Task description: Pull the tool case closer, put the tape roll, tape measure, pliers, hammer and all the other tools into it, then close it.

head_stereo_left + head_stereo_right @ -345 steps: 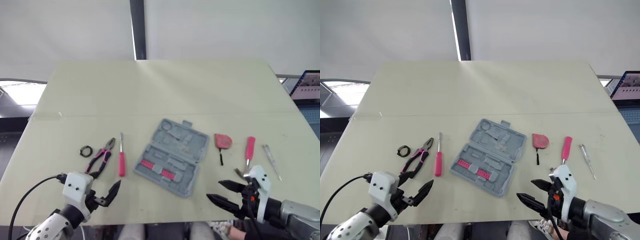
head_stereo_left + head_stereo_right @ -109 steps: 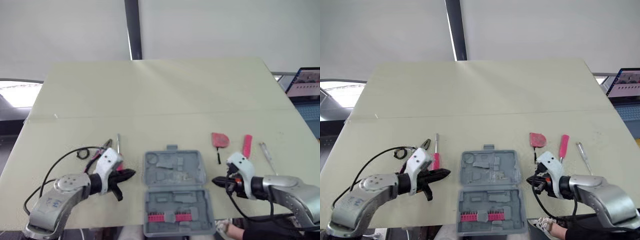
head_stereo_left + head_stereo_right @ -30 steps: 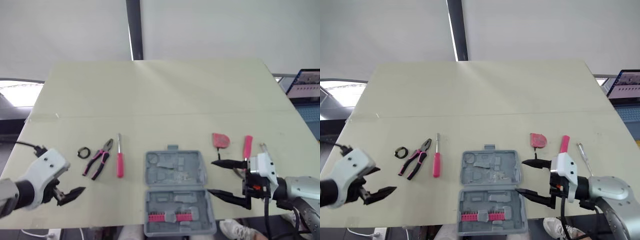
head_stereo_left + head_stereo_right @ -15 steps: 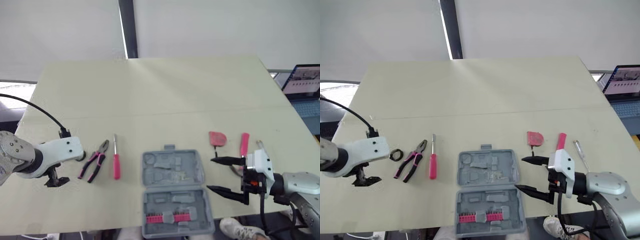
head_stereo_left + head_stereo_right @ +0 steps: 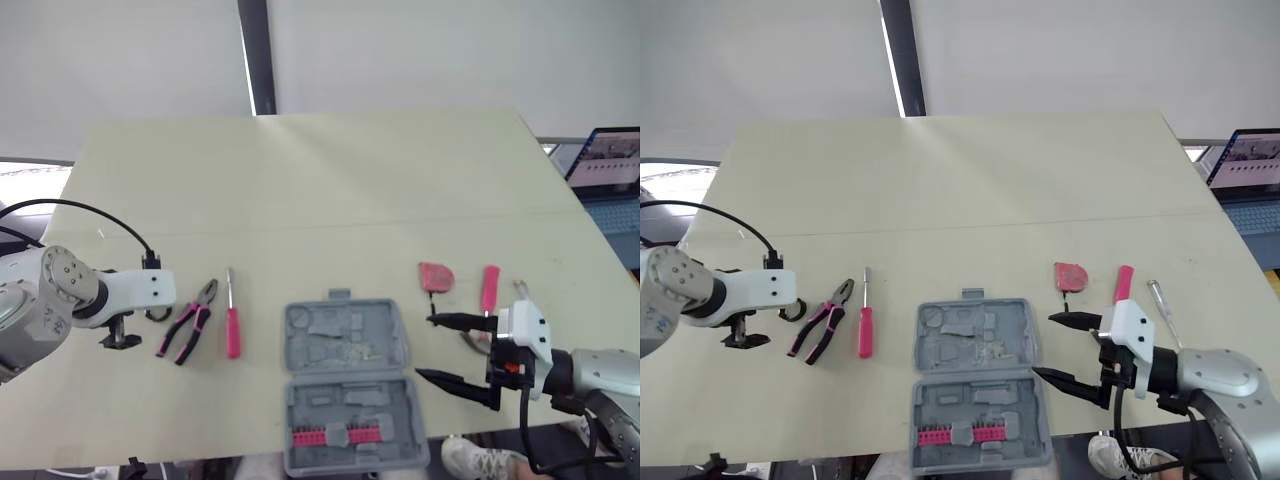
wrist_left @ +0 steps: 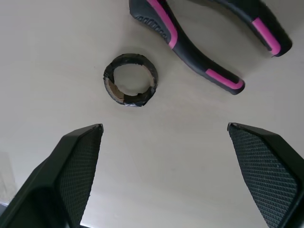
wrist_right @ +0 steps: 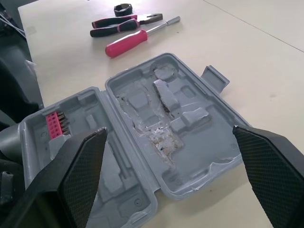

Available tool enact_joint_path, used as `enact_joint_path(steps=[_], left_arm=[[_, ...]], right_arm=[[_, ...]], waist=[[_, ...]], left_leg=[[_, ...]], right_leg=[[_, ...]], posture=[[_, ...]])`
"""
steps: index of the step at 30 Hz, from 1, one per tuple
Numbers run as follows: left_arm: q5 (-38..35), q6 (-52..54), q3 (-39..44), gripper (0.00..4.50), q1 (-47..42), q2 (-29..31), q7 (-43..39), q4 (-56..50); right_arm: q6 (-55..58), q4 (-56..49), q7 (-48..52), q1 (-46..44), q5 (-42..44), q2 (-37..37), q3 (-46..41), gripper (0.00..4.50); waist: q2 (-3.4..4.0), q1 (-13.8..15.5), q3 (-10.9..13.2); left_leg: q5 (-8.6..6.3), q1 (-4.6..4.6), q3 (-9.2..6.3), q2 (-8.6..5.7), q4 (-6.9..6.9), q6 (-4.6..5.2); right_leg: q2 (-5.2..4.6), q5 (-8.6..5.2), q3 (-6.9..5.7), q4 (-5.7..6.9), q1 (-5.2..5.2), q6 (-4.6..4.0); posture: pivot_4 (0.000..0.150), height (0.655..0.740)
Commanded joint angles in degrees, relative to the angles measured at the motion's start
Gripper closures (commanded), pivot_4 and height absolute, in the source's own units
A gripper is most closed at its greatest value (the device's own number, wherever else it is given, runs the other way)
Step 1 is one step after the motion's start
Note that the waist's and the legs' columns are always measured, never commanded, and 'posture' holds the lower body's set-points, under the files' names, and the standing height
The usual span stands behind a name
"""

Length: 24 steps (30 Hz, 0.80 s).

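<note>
The grey tool case [image 5: 345,385] lies open near the table's front edge, with pink bits in its near half. My right gripper [image 5: 424,347] hovers open just right of the case, fingers pointing at it. Left of the case lie a pink screwdriver [image 5: 232,325] and pink-and-black pliers [image 5: 190,320]. My left gripper [image 6: 164,127] hangs open above the black tape roll [image 6: 130,79], beside the pliers' handles [image 6: 199,52]. A red tape measure [image 5: 436,276], the pink-handled hammer [image 5: 488,290] and a thin tester screwdriver [image 5: 1165,310] lie to the right.
A laptop [image 5: 605,160] stands off the table's right edge. My left arm's black cable [image 5: 80,210] loops over the left side of the table. The far half of the cream table [image 5: 320,180] is bare.
My left arm has swung in from the front left and now hovers over the tape roll. The right gripper has barely moved. The case has been pulled closer to the front edge and turned straight.
</note>
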Motion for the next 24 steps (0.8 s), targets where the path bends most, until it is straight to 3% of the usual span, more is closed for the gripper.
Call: enact_joint_path(steps=[1,24], left_arm=[[5.27,-2.42,-1.64,0.01,-2.27,-2.52,-3.82,3.96],[18.40,-14.64,-2.02,0.01,-5.76,-16.76,-9.68,20.49]], right_arm=[[0.21,-2.59,-0.68,0.75,0.90,-0.35,-1.75,0.03],[1.45,-5.52,-2.32,4.17,1.24,-0.32,-4.81,0.03]], waist=[[0.00,0.00,0.00],[-0.08,-0.06,0.01]], left_leg=[[0.00,0.00,0.01,0.00,0.00,0.00],[-0.02,0.00,0.03,0.05,0.29,0.03]], right_leg=[[0.00,0.00,0.00,0.00,-0.01,0.00],[-0.04,0.00,-0.10,0.35,-0.05,0.00]], posture=[[0.150,0.7373],[0.150,0.7373]])
